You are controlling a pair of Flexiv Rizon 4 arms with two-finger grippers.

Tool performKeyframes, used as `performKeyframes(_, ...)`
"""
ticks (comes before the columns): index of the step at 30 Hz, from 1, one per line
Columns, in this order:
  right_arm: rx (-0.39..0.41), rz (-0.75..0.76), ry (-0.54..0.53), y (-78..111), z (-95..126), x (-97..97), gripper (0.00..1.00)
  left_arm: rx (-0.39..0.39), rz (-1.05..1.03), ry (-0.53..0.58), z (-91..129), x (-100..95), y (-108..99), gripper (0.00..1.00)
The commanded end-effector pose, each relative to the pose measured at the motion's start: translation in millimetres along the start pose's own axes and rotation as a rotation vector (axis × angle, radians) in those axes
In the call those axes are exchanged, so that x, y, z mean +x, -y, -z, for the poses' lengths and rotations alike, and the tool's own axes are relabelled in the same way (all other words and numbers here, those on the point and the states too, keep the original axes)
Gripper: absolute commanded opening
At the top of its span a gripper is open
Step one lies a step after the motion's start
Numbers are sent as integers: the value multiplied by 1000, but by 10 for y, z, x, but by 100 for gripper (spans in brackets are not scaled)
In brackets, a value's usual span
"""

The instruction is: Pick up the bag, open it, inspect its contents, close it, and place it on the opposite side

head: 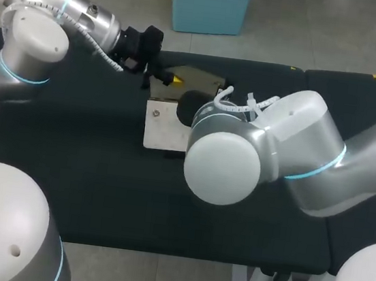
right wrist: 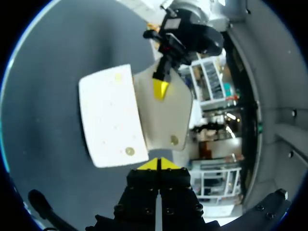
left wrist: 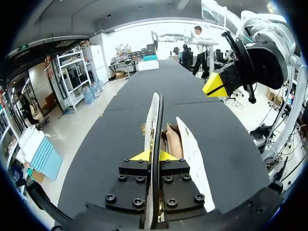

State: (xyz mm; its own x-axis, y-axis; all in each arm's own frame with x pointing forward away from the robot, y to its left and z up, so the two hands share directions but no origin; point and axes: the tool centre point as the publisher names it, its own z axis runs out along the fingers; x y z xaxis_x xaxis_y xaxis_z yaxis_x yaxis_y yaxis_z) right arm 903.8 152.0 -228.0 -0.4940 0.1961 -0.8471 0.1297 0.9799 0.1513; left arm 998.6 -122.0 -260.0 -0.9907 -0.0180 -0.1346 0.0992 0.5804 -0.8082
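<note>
Two wide stretches of bare black table (head: 90, 156) lie open in the head view: most of the frame's left half below our left arm (head: 60, 12), and a band along the lower edge. From the upper left our left gripper (head: 175, 79) comes in to the bag (head: 162, 127), which sits near the table's far edge. In the left wrist view this gripper's yellow tips are clamped on a thin, stiff flap (left wrist: 155, 120) of the bag, seen edge-on and running straight ahead between the fingers. Just right of it the bag gapes open, showing a brown, creased lining (left wrist: 173, 142) and a flat white panel (left wrist: 192, 154). A small round metal snap (head: 155, 113) dots the cream face in the head view. Further right, our right arm (head: 269, 150), smooth grey and rounded, bulks over the frame's middle and hides the bag's right side. In the right wrist view our right gripper (right wrist: 158, 164) has its tips pressed together with nothing visible between them, the flap's edge just ahead.
</note>
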Motion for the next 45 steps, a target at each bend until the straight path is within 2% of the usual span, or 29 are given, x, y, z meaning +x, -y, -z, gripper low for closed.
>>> performKeyframes(1, -1, 0, 2, -4, -40, 60, 0, -4, -19, -12, -198, -177, -152, 0)
performKeyframes(12, -4, 8, -48, 4, -118, 253, 0, 2, -180, 105, -286, -138, -340, 0)
performKeyframes(15, 5, 13, -58, -40, -147, 390, 0, 5, -231, 143, -320, -91, -387, 0)
performKeyframes(20, 23, 0, -86, -103, -183, 604, 0, 62, -269, 169, -295, -53, -460, 0)
performKeyframes(33, 30, 0, -100, -113, -199, 638, 0, 59, -270, 171, -288, -57, -464, 0)
performKeyframes(36, 5, 50, -113, -211, -231, 824, 0, 67, -301, 150, -293, -45, -462, 0)
performKeyframes(39, -15, 72, -111, -207, -239, 965, 0, 60, -339, 129, -308, -68, -478, 0)
performKeyframes(45, -7, 59, -104, -127, -206, 1070, 0, 38, -343, 118, -338, -151, -544, 0)
